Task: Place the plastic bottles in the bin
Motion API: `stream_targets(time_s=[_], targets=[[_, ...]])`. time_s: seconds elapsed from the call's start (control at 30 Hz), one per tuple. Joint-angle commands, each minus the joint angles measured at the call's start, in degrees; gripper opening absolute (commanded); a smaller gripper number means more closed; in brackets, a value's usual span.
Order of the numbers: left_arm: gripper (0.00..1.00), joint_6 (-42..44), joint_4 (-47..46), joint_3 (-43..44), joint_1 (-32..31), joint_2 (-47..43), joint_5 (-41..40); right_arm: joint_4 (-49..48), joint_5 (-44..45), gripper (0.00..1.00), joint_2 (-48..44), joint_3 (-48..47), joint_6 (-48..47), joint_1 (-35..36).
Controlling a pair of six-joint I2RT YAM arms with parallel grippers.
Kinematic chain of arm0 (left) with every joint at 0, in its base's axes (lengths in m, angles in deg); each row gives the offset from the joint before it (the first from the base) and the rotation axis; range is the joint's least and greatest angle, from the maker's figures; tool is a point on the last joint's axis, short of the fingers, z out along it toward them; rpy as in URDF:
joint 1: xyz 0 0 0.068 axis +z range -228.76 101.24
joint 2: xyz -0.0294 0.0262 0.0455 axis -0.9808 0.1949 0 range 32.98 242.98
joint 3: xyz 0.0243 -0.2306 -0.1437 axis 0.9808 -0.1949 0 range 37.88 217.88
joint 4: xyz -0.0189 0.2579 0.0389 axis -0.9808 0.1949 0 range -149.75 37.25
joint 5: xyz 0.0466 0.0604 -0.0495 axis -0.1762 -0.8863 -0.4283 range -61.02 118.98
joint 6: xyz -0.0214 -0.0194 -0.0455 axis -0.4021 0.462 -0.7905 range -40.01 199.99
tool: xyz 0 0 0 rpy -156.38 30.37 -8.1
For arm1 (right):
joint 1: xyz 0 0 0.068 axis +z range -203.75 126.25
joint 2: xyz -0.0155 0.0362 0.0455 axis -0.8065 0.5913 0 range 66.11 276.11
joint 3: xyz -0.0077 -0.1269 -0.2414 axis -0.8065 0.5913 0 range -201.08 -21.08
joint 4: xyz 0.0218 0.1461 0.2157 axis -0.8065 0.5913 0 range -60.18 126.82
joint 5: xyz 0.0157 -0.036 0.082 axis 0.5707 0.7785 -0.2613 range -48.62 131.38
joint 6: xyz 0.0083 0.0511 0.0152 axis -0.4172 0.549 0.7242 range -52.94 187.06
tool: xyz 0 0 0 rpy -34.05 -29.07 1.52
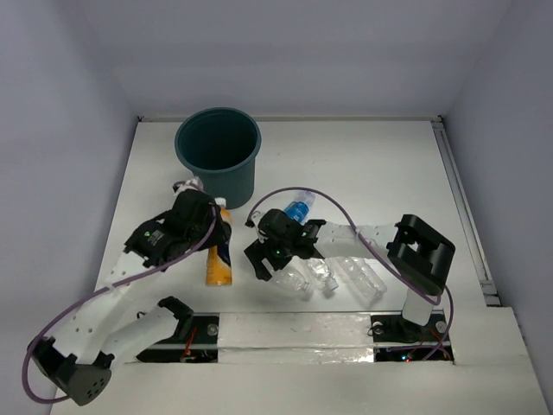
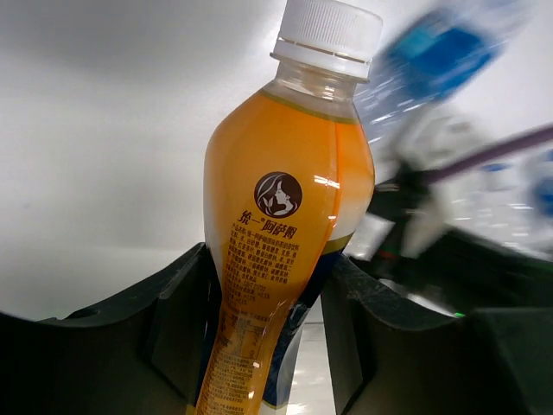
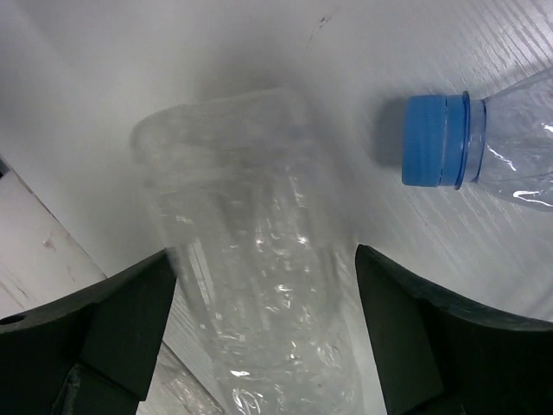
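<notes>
Two pick-ups are under way at once. On the left, the left end effector (image 2: 270, 270) pinches the orange plastic bottle with white cap and dark label (image 2: 289, 173) about its labelled body, near the base of the round dark teal-green plastic bin (image 1: 226, 177); whether it is clear of the white table (image 1: 371, 164) cannot be told. The right end effector (image 3: 263, 259) stands spread, straddling a clear crinkled plastic bottle (image 3: 246, 190) with a gap on either side, and a blue-capped clear bottle (image 3: 492, 138) lies beside it. Judged next: the left lifts, carries over the rim and releases; the right lowers and closes. No bottle shows inside the bin. Several more clear bottles (image 1: 324, 278) lie by the right arm.
</notes>
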Motion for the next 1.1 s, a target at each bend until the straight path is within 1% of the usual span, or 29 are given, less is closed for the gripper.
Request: stream_targets(time_s=[0.0,0.03,0.1,0.13,0.17,0.2,0.23,0.3,0.33,0.37,0.4,0.43,0.5,0.57,0.67,0.7,0.73,0.8,0.83,0.87,0.9,0.97,1.0,1.03,1.07], targets=[[0.21,-0.6,2.6,14.8,-0.2,-1.2,1.3,0.8,-0.2,0.83,-0.6,-2.7,-1.3,0.4],[0.21,-0.2,2.2,18.1,-0.2,-1.2,1.1,0.8,-0.5,0.81,-1.1,-2.5,-1.2,0.4],[0.22,0.5,0.8,25.0,-0.2,1.9,-0.1,0.7,-1.0,0.68,-2.4,-2.0,-1.0,0.4],[0.23,1.1,0.0,32.2,-0.2,3.3,-0.7,0.8,-1.6,0.65,-4.2,-1.6,-0.5,0.4],[0.23,2.6,-1.9,35.7,-0.2,6.8,-1.9,0.8,-1.9,0.62,-5.5,-1.3,-0.1,0.4],[0.24,3.6,-2.8,39.4,-0.2,8.8,-3.0,0.6,-2.2,0.62,-6.9,-1.1,0.6,0.4],[0.25,4.5,-3.5,46.2,-0.2,13.0,-4.6,0.7,-2.6,0.61,-10.3,-0.9,1.6,0.4],[0.26,7.9,-5.2,52.7,-0.2,17.5,-9.5,1.4,-2.7,0.60,-13.9,-1.2,2.6,0.4],[0.27,8.9,-5.9,58.0,1.0,19.5,-11.0,1.7,-2.3,0.59,-15.6,-1.5,3.4,0.4],[0.27,10.0,-8.0,60.0,2.1,23.2,-12.6,2.2,-2.2,0.59,-19.0,-2.6,3.8,0.4],[0.27,12.0,-9.4,61.5,3.5,24.7,-12.9,3.2,-1.8,0.59,-20.5,-3.4,4.2,0.4],[0.28,12.6,-10.9,62.9,6.8,27.1,-13.1,3.8,-1.7,0.59,-22.0,-4.2,4.8,0.4],[0.29,14.0,-15.3,62.4,10.5,28.8,-12.3,5.3,-1.2,0.58,-25.9,-7.3,5.4,0.4],[0.29,14.3,-18.5,59.1,15.2,30.3,-10.6,5.8,0.2,0.58,-28.2,-9.8,6.0,0.4],[0.30,16.0,-26.9,53.4,18.1,31.5,-11.0,7.1,3.4,0.58,-30.3,-16.5,6.3,0.4],[0.32,16.3,-28.0,52.4,18.6,31.9,-11.0,7.6,4.2,0.58,-29.8,-18.7,6.3,0.4],[0.34,16.5,-28.7,50.8,18.6,32.8,-10.7,8.1,5.7,0.58,-29.2,-23.3,6.0,0.4],[0.39,16.9,-30.9,49.1,19.3,33.4,-10.5,7.8,7.9,0.58,-27.8,-27.6,5.9,0.4],[0.51,17.0,-31.5,47.6,19.3,33.7,-10.3,7.3,10.9,0.58,-26.1,-31.3,5.8,0.4],[0.60,17.1,-32.1,47.0,19.3,33.7,-9.8,6.9,12.0,0.58,-25.3,-33.1,5.9,-0.9],[0.75,17.1,-32.2,46.5,19.8,33.6,-9.6,5.9,13.4,0.58,-23.2,-35.0,6.4,-1.5],[0.84,17.0,-32.0,46.3,19.8,32.8,-8.0,4.8,14.2,0.58,-21.1,-39.9,7.1,-3.0],[0.88,17.0,-31.8,46.4,19.8,32.2,-7.4,3.6,14.2,0.58,-20.0,-41.4,7.8,-5.0],[0.91,17.1,-31.7,46.4,19.8,31.5,-6.8,2.8,13.8,0.58,-18.9,-42.8,9.4,-6.0],[0.92,17.2,-31.0,46.5,19.8,30.0,-6.0,2.1,13.8,0.58,-16.3,-44.2,10.1,-7.1]])
